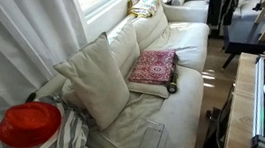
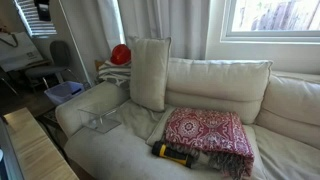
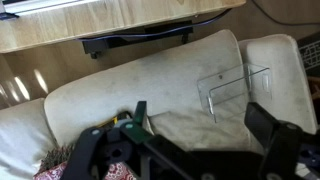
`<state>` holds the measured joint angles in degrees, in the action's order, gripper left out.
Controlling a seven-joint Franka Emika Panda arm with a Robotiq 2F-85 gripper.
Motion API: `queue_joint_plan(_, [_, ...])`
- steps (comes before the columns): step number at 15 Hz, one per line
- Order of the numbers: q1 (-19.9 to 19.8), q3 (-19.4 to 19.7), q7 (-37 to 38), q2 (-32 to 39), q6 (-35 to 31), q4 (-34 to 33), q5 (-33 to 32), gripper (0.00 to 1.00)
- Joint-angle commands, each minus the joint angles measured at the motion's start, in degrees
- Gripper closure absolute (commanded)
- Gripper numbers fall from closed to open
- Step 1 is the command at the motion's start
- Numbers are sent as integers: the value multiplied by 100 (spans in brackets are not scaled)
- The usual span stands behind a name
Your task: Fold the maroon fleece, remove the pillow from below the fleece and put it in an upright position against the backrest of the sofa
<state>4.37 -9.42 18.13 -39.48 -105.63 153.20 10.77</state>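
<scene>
- Maroon fleece (image 2: pixel 208 132) lies flat over the pillow (image 1: pixel 145 87) mid-seat, its fringe toward the sofa's front edge.
- We see open cushion between it and the clear box (image 2: pixel 103 122).
- Gripper (image 3: pixel 185 150) jaws are spread wide, holding nothing.

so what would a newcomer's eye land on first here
The patterned maroon fleece stands out most, spread on the cream sofa seat. A bright red round object sits beyond the armrest, and a large off-white pillow stands upright against the backrest.
</scene>
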Motion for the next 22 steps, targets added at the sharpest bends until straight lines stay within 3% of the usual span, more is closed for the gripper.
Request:
queue_joint_plan(1, [-18, -13, -10, 0, 11, -4, 6, 0])
queue_joint_plan(8, [-18, -13, -9, 6, 11, -2, 6, 0])
queue_joint_plan(14, [-782, 225, 715, 1890, -952, -206, -21, 0])
queue_joint_plan(16, [-954, 297, 1063, 2555, -1602, -284, 22, 0])
queue_joint_plan(19, [-931, 501, 1437, 3599, -2681, -564, 393, 0])
queue_joint_plan(22, [-810, 621, 2029, 4648, -3333, -1035, 682, 0])
